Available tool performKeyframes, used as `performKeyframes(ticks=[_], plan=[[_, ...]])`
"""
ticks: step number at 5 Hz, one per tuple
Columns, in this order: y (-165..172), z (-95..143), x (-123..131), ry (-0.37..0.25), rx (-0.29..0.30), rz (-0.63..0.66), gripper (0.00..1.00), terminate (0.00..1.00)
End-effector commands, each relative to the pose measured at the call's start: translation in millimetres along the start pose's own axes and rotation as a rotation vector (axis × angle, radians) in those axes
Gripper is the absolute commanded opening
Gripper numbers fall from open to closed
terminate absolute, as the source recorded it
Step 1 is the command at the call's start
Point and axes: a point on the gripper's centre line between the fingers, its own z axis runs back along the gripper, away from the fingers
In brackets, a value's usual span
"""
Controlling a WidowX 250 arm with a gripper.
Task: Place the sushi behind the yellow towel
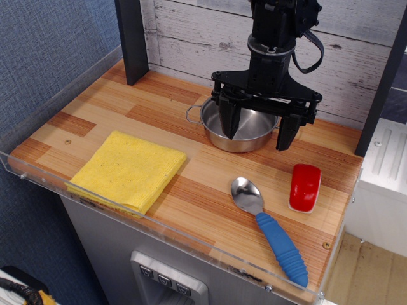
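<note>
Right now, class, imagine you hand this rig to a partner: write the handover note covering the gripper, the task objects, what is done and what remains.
Gripper: open, empty, fingers hanging over the steel pot.
Sushi: on the table's right side, right of the spoon, untouched.
Yellow towel: flat at the front left.
Done: nothing yet.
Left: grasp the sushi, carry it across, set it on the bare wood behind the towel.

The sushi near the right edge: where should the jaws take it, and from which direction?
Best guess: come straight down and close across the narrow middle of the sushi. It lies flat, long axis running roughly front to back, with bare wood on both long sides. The spoon sits apart to its left. The gripper hangs open over the pot.
</note>
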Motion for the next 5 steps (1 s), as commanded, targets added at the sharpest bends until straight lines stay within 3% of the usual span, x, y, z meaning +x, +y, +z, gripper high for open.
performKeyframes(ticks=[1,3,5], plan=[[0.0,0.0,0.0,0.000,0.000,0.000,1.00,0.00],[-28.3,11.3,-0.1,-0.045,-0.003,0.004,1.00,0.00],[-48.3,-5.5,3.8,-0.077,0.002,-0.003,1.00,0.00]])
